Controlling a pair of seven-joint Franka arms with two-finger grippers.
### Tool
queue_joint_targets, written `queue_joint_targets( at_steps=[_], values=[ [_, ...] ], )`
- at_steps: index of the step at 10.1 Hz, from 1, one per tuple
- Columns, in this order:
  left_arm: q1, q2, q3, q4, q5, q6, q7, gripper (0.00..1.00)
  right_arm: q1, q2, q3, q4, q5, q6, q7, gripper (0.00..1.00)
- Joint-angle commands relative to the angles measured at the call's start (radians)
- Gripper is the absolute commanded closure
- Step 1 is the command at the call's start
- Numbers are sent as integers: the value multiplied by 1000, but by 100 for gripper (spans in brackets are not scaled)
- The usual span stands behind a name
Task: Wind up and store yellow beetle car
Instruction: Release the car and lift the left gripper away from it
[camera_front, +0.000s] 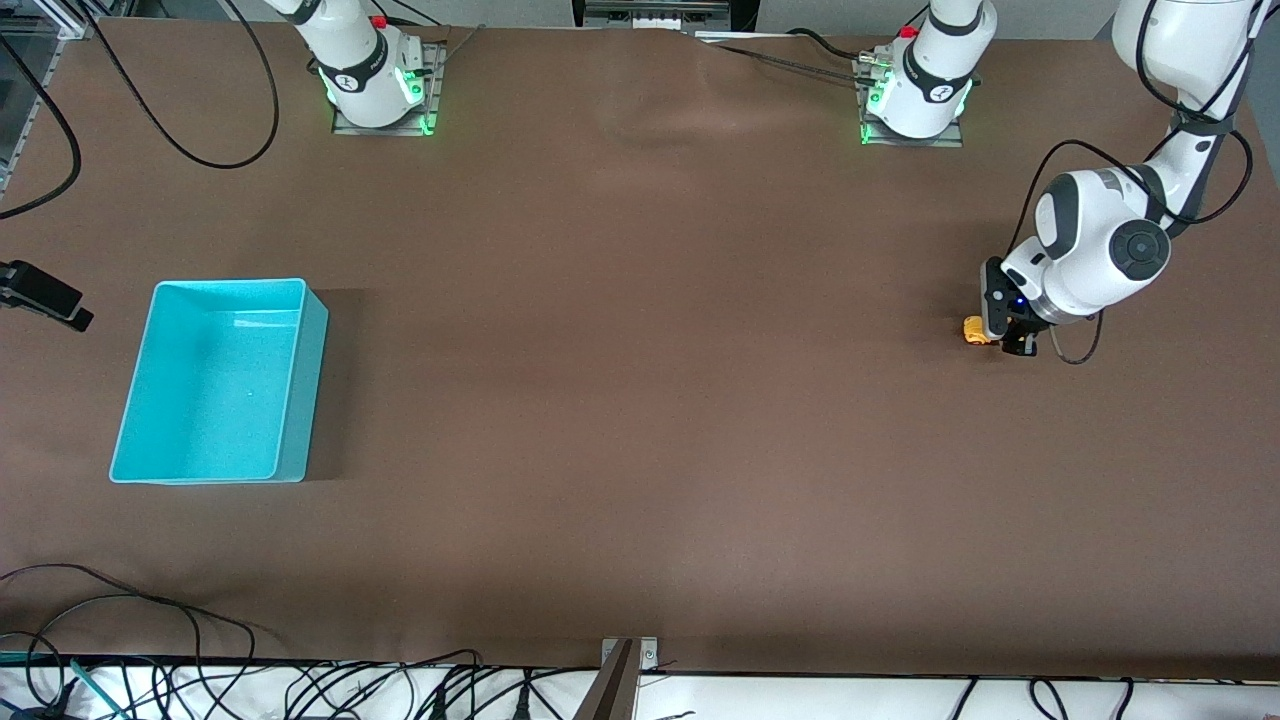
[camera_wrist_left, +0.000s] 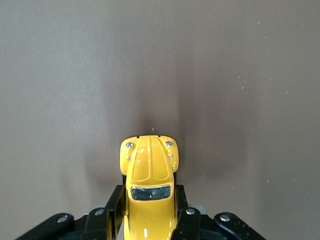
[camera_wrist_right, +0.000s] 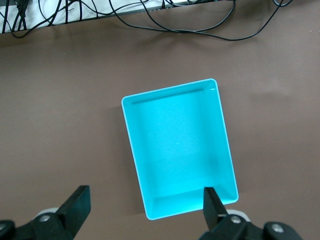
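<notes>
The yellow beetle car (camera_front: 974, 330) is at the left arm's end of the table, low at the table's surface. My left gripper (camera_front: 1008, 338) is shut on it. In the left wrist view the car (camera_wrist_left: 149, 172) sticks out nose first between the two black fingers (camera_wrist_left: 114, 206), which press on its sides; my left gripper (camera_wrist_left: 148, 212) holds its rear half. The turquoise bin (camera_front: 300, 400) stands empty at the right arm's end. My right gripper (camera_wrist_right: 146, 200) is open and empty, high over the bin's rim (camera_wrist_right: 131, 130). Its fingers show at the left edge of the front view.
The arm bases (camera_front: 375, 85) stand along the table's edge farthest from the front camera. Loose black cables (camera_front: 150, 620) lie at the edge nearest that camera. My right gripper (camera_front: 40, 295) juts in beside the bin at the table's end.
</notes>
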Motion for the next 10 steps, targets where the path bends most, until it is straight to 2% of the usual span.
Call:
queue_joint_targets(
  at_steps=[1,7,8,9,10],
  values=[
    [12,94,35,39,33,19,41,100,-4,-4,1,13,12,-6,3,0],
    [42,105,49,53,21,19,69,100,-4,-4,1,13,12,-6,5,0],
    [42,104,49,53,22,19,69,95,-4,-4,1,13,12,-6,5,0],
    [42,104,49,53,21,19,68,83,-4,-4,1,13,12,-6,0,0],
    [42,97,49,60,21,19,69,75,-4,-4,0,13,12,-6,0,0]
  ],
)
